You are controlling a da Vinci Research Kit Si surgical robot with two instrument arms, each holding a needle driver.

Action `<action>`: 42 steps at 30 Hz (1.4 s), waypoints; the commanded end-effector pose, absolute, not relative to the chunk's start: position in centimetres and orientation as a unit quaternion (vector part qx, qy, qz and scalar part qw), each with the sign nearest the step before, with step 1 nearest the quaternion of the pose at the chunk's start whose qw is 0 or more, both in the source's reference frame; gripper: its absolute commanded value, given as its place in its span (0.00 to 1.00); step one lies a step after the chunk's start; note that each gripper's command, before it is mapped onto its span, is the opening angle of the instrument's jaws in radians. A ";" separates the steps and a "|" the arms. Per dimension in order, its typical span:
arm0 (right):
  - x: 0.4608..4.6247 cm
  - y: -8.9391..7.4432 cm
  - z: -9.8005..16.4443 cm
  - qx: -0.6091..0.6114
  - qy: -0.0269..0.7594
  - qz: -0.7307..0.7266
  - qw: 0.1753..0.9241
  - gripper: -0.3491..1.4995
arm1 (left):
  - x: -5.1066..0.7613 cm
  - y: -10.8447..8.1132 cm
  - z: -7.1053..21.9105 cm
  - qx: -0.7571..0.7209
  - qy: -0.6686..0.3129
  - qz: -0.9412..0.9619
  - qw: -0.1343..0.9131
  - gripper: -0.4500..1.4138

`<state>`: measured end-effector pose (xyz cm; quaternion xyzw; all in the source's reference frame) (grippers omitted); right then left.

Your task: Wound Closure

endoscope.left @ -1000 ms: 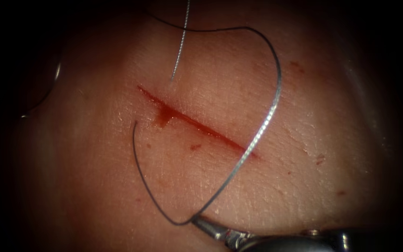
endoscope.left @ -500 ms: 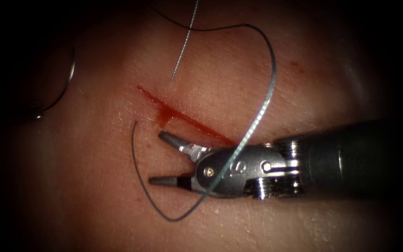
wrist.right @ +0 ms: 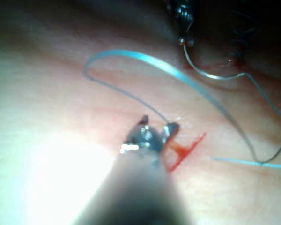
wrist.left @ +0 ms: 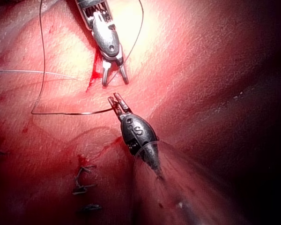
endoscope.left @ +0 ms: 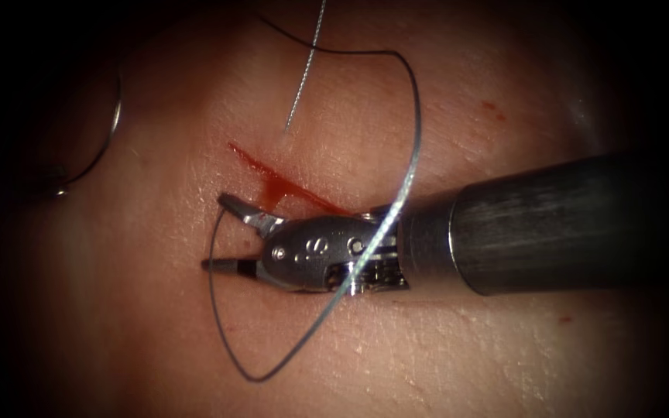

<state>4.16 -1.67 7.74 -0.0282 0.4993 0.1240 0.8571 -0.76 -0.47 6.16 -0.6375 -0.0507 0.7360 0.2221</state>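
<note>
Closest to the camera, the thread swings round in a big slack loop on the tissue. It runs up over the right claw, which comes in from the right. That claw is spread wide and holding nothing, with its two jaws either side of the thread strand just left of the cut.

A bit of red fluid sits in the cut, which gapes along the whole stretch I can see, no knot anywhere on it. Just past its upper end, a bright strand dives into the tissue on the right side. So I'd guess one pass of thread is in near that end, and the tying plus the rest of the cut are left to do.

Farthest off, well left of the cut, the needle is out of the tissue. The left claw is clamped on it near one end of its curve.
</note>
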 end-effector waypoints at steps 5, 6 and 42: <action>4.35 -1.6 7.9 -0.028 0.499 0.127 0.857 0.66 | -0.81 -0.5 6.2 -0.637 -0.052 0.736 0.222 0.00; 4.35 -1.6 7.9 -0.024 0.502 0.124 0.855 0.50 | -0.81 -0.5 6.2 -0.637 -0.052 0.736 0.222 0.00; 3.84 -2.8 6.4 0.025 0.559 0.072 0.826 0.00 | -0.81 -0.5 6.2 -0.637 -0.052 0.736 0.223 0.00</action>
